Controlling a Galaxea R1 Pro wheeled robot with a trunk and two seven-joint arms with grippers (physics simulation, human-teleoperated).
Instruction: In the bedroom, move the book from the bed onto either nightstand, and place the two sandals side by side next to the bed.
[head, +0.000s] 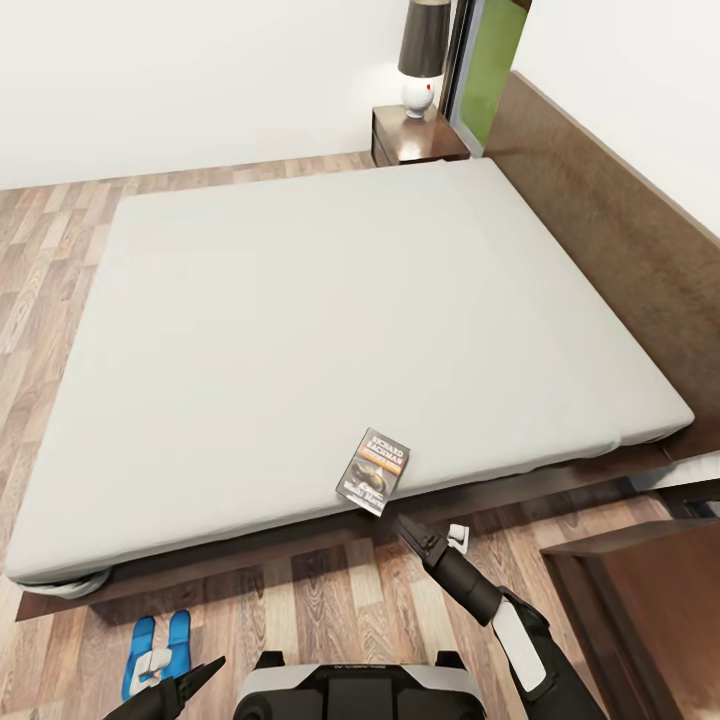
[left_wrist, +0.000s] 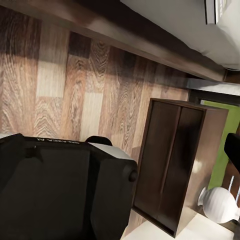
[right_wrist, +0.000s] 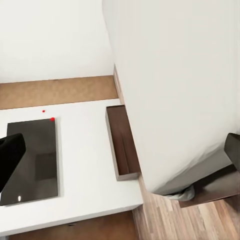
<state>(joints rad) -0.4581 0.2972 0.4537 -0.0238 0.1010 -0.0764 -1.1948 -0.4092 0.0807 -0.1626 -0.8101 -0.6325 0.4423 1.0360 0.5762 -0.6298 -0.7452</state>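
Observation:
The book (head: 373, 470) lies on the near edge of the bed (head: 330, 320), one corner poking past the grey mattress. My right gripper (head: 430, 528) hovers open just in front of and below it, fingers pointing past the book and not touching it. In the right wrist view its fingertips (right_wrist: 10, 155) stand far apart, with the mattress (right_wrist: 185, 75) ahead. The two blue sandals (head: 158, 648) lie side by side on the floor next to the bed's near side. My left gripper (head: 175, 688) is open beside them. One nightstand (head: 415, 135) with its lamp (head: 425, 50) stands beyond the bed's far side.
A second dark-brown nightstand (head: 635, 590) stands close on my right, also seen as nightstand (left_wrist: 172, 170) with a white lamp base (left_wrist: 219, 205). The brown headboard (head: 610, 240) runs along the right. Wood floor (head: 350, 590) lies between my base (head: 360, 692) and the bed frame.

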